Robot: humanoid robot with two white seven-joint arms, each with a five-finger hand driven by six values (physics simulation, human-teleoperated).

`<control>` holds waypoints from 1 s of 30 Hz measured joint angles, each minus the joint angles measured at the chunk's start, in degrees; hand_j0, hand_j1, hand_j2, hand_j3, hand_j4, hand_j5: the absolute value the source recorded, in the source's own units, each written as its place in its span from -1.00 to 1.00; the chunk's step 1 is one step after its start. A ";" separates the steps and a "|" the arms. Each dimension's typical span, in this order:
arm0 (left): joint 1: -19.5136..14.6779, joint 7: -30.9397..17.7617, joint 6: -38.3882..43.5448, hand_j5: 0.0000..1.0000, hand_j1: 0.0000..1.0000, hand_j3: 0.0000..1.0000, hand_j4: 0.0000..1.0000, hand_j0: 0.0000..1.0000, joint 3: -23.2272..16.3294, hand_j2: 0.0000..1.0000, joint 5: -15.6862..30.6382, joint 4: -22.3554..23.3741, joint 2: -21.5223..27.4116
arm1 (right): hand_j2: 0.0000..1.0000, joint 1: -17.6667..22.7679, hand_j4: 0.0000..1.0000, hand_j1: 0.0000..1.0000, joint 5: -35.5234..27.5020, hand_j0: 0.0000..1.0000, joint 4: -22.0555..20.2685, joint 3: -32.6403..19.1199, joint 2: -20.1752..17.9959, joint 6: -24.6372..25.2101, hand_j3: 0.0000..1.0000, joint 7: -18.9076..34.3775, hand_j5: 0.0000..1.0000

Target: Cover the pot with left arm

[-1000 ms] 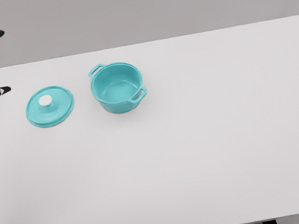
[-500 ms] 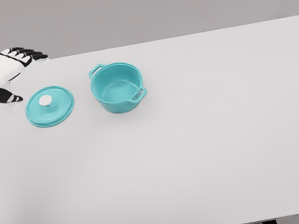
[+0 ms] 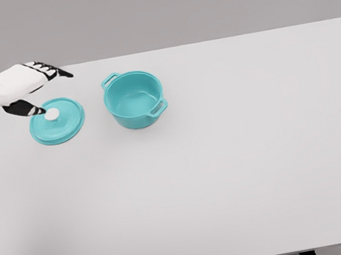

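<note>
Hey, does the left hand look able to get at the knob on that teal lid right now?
Probably yes. The left hand is open just up-left of the lid, its thumb tip near the white knob, with nothing between them. The pot stands clear to the right.

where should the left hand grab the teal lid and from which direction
Best by the small white knob at the centre of the lid, coming from above. The lid lies flat on the table with its rim low against the surface, so the raised knob is the only part that fingers can close around. The left hand hovers open beside it, thumb near the knob.
</note>
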 measured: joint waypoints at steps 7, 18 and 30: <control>-0.18 0.00 -0.01 0.64 0.64 0.64 0.64 0.64 -2.12 0.64 1.78 4.15 0.13 | 1.00 0.00 1.00 1.00 0.00 1.00 -0.02 0.00 0.00 0.00 1.00 0.00 1.00; -0.26 0.00 0.00 0.57 0.57 0.57 0.57 0.57 -2.95 0.57 1.97 8.08 0.04 | 1.00 0.00 1.00 1.00 0.00 1.00 -0.02 0.00 0.00 0.00 1.00 0.00 1.00; -1.05 0.01 0.00 0.57 0.57 0.57 0.57 0.57 -3.01 0.57 1.62 13.74 -0.43 | 1.00 0.00 1.00 1.00 0.00 1.00 0.00 0.00 0.00 0.00 1.00 0.00 1.00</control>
